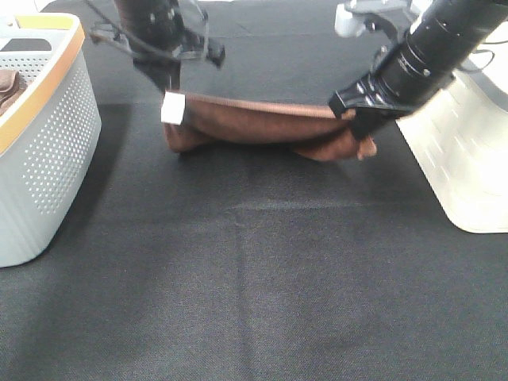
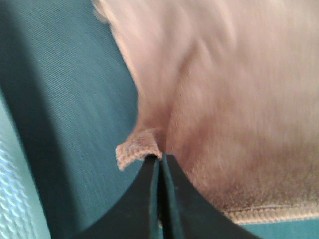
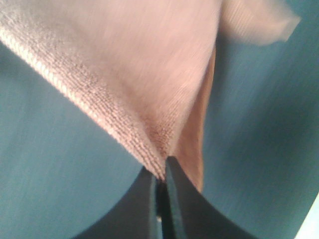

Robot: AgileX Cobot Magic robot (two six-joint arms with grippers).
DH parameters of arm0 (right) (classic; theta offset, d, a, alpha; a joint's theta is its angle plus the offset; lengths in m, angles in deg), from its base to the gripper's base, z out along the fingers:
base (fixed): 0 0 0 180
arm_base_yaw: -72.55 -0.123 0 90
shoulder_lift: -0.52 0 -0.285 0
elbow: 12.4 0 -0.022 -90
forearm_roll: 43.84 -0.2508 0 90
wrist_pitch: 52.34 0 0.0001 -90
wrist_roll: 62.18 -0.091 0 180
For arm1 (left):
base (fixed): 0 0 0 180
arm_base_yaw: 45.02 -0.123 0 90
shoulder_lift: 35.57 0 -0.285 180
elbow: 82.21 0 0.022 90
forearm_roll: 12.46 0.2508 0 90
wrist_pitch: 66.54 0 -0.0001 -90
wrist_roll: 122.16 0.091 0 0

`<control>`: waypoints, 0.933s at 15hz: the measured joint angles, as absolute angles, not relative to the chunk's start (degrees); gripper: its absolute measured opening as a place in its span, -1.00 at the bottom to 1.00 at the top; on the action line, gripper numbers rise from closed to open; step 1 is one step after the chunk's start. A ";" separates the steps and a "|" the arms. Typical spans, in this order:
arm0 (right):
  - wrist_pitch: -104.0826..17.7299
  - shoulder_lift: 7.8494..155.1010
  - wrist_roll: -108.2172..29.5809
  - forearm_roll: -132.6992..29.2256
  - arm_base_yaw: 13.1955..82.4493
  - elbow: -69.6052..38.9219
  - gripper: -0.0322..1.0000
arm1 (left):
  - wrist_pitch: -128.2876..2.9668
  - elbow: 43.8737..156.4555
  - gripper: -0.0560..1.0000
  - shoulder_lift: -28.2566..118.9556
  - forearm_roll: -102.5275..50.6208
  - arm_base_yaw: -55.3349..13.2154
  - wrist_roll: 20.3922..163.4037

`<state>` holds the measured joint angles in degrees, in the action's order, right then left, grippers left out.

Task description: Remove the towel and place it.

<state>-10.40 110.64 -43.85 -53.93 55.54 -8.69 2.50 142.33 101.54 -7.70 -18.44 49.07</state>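
The reddish-brown towel (image 1: 262,125) hangs stretched between my two grippers above the black table, its lower edge sagging onto the cloth surface. Its white tag (image 1: 172,108) hangs at the left corner. My left gripper (image 1: 170,87) is shut on the left corner; the left wrist view shows the jaws (image 2: 160,162) pinched together on a folded hem corner of the towel (image 2: 229,99). My right gripper (image 1: 359,117) is shut on the right corner; the right wrist view shows the jaws (image 3: 160,172) closed on the towel (image 3: 129,74).
A white perforated basket (image 1: 48,159) with an orange rim stands at the left and holds a darker brown cloth (image 1: 9,86). A cream-coloured container (image 1: 464,159) stands at the right. The black table cloth (image 1: 254,286) spreads in front.
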 joint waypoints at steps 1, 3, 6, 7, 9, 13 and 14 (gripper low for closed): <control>-8.17 110.64 -43.85 -54.10 55.54 -8.69 -0.94 | 2.44 138.21 -0.89 99.70 -7.64 -18.04 49.07; -3.81 110.64 -43.79 -57.31 55.48 -8.12 -0.94 | 2.33 126.75 -0.89 94.78 -8.22 -17.75 48.90; -2.27 110.64 -43.79 -59.66 55.36 -5.54 -0.94 | 2.10 120.62 -0.89 91.40 -9.53 -17.52 48.84; -1.92 110.64 -43.79 -60.46 55.25 -4.28 -0.94 | 2.04 118.04 -0.89 90.42 -10.45 -17.52 48.79; -1.58 110.64 -43.79 -62.06 55.13 -1.01 -0.94 | 1.70 112.71 -0.89 89.10 -13.09 -17.46 48.67; -1.58 110.64 -44.65 -63.38 55.08 2.42 -0.94 | 0.61 107.90 -0.89 88.88 -15.32 -17.29 48.67; -1.52 110.58 -44.93 -63.67 55.08 2.94 -0.94 | 0.55 107.55 -0.89 88.82 -15.49 -17.29 48.67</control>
<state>-1.52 110.58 -44.93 -63.67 55.08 2.94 0.55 107.55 88.82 -15.49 -17.29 48.67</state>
